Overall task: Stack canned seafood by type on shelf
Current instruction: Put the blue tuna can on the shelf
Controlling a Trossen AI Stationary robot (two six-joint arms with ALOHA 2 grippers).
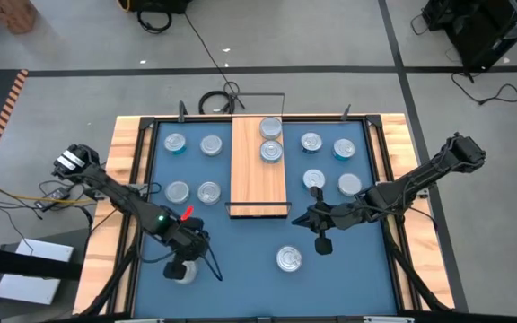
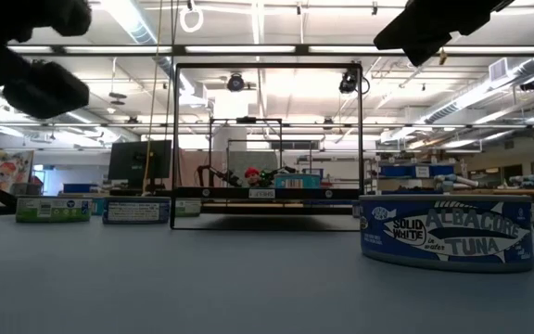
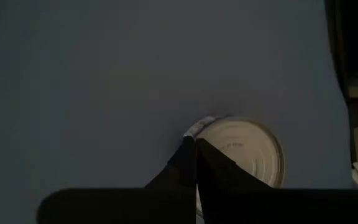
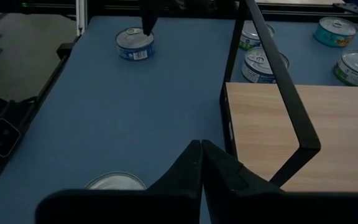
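Left gripper [image 1: 185, 262] sat fingers together, empty, over a tin [image 1: 183, 272] near the table's front-left; right gripper [image 1: 305, 217] also closed, empty. Tins look rigid, slick: grip across the sides. Shelf [image 1: 258, 184] held two

The short round metal tins [image 1: 288, 259] are showing shiny, ridged silver lids, and their glossy printed blue, green or teal labels [image 2: 447, 232] are catching the light. The long pale wooden shelf board [image 1: 258, 184] is looking smooth and matt with fine grain, its thin black metal frame [image 4: 284, 87] painted dull. The blue bench top [image 1: 240, 269] is appearing smooth and matt.
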